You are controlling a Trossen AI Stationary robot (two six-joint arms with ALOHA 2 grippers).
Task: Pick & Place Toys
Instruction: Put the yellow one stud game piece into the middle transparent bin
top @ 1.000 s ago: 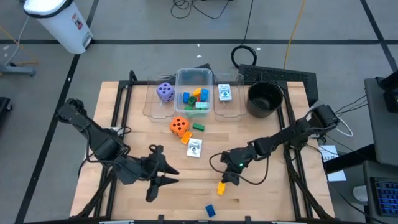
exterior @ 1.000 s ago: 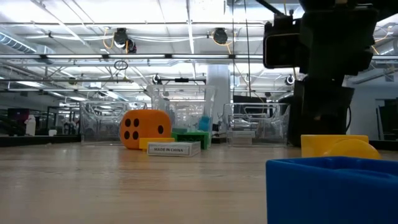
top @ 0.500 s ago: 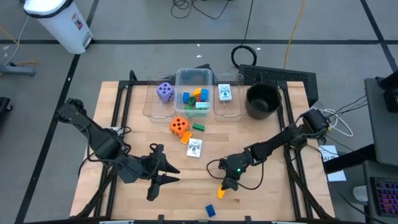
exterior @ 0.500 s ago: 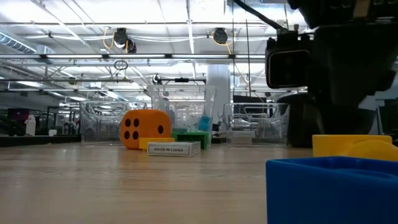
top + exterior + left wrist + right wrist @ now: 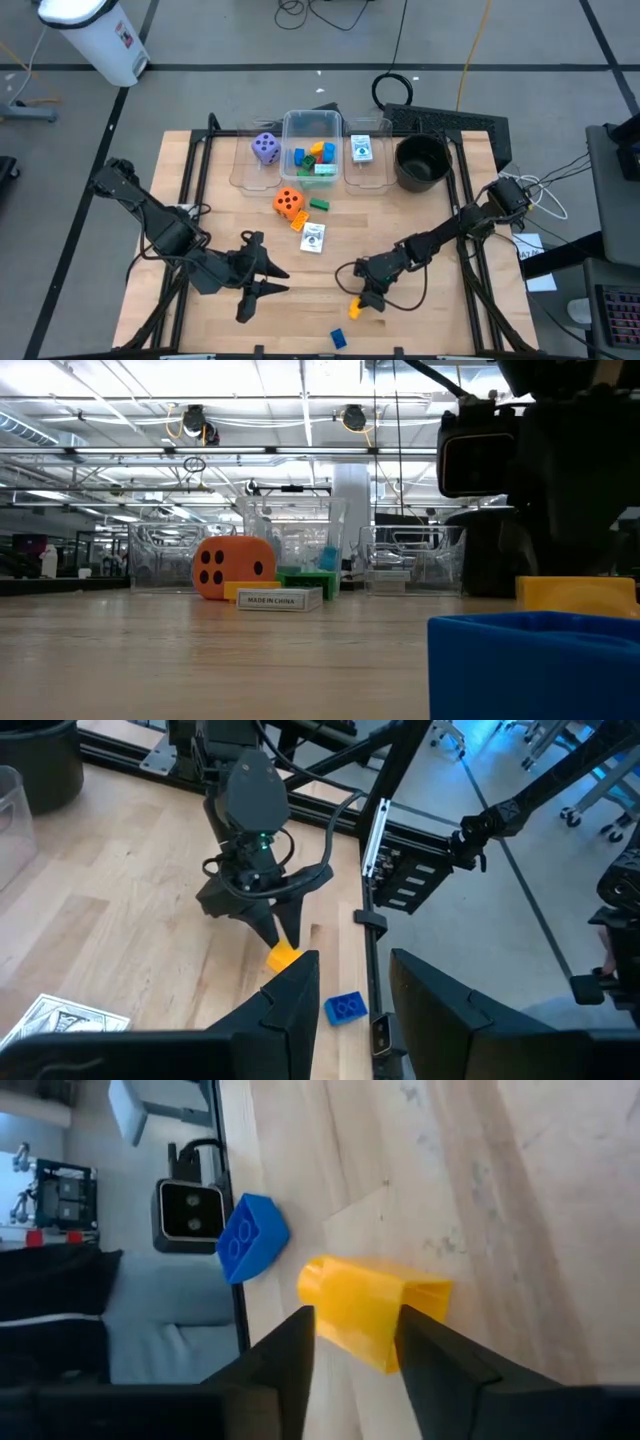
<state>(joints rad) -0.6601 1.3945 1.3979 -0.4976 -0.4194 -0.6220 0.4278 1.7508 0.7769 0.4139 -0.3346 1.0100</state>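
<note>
Ceiling lights fill the low view; overhead shows purple die [image 5: 265, 148].

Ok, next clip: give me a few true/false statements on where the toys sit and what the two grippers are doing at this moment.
1. The right gripper is down at the yellow block near the table's front edge. True.
2. The purple die lies loose on the bare wood. False: it sits in a clear tub at the back.
3. The blue block lies on the table nearer the front edge than the yellow block. True.
4. The left gripper holds the orange die. False: it holds nothing and is apart from the die.
5. The black pot stands left of the tubs. False: it stands to their right.
</note>
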